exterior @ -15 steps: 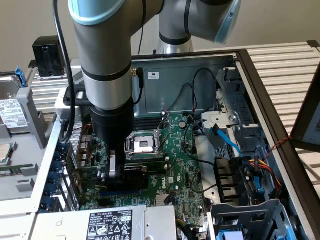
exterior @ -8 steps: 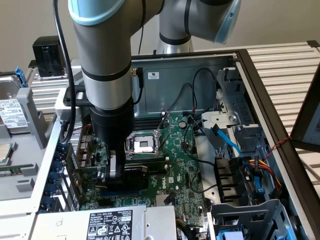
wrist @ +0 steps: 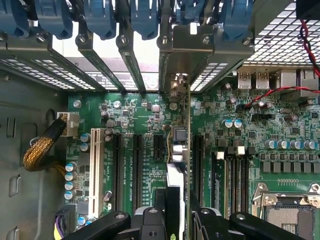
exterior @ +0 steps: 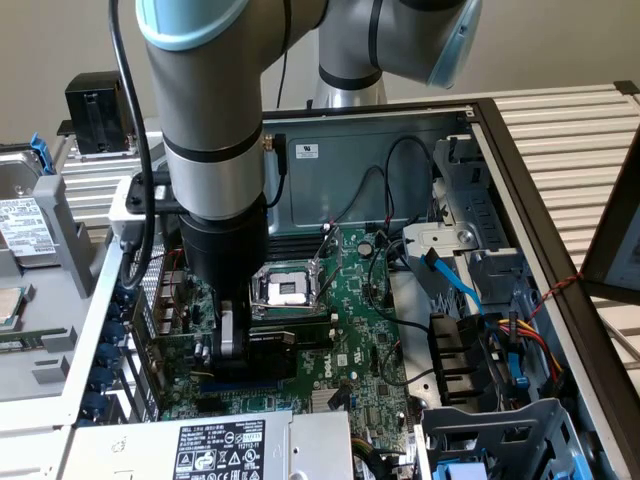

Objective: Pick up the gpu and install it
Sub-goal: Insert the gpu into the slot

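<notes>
The gpu [exterior: 268, 356] shows as a black boxy block on a thin board, low over the green motherboard [exterior: 350, 330] just in front of the CPU socket [exterior: 285, 290]. My gripper [exterior: 232, 345] points straight down and is shut on the gpu. In the wrist view the gpu [wrist: 177, 150] stands edge-on between my fingers [wrist: 150, 220], lined up along an expansion slot. Its metal bracket [wrist: 175, 55] reaches the rear slot openings of the case. Whether its lower edge sits in the slot is hidden.
Blue slot latches [wrist: 100, 20] line the case's rear wall. The power supply [exterior: 200, 445] lies at the front, a drive cage [exterior: 500, 430] and coloured cables [exterior: 470, 290] on the exterior view's right. A braided cable [wrist: 42, 147] and white slot [wrist: 95, 170] flank the black slots.
</notes>
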`<state>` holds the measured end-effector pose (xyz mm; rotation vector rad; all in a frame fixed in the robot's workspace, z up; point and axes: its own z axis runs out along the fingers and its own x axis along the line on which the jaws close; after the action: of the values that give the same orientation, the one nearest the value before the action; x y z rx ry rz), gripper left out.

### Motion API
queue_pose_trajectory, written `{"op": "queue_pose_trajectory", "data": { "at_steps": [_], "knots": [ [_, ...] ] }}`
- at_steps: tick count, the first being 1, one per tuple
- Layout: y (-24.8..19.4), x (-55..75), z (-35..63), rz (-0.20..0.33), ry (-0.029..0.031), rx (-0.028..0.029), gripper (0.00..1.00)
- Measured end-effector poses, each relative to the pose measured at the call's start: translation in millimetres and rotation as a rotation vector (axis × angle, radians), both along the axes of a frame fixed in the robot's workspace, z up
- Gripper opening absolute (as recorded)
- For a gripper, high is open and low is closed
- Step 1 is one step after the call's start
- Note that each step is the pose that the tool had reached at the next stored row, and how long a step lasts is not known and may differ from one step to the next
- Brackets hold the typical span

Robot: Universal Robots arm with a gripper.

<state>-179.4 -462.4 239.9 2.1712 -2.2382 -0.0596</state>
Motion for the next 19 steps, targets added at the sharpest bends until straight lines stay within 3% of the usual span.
{"op": "queue_pose_trajectory", "data": {
  "at_steps": [19],
  "knots": [
    [0.0, -1.0, 0.0, 0.011, -0.0001, 0.0001, 0.27]
  ]
}}
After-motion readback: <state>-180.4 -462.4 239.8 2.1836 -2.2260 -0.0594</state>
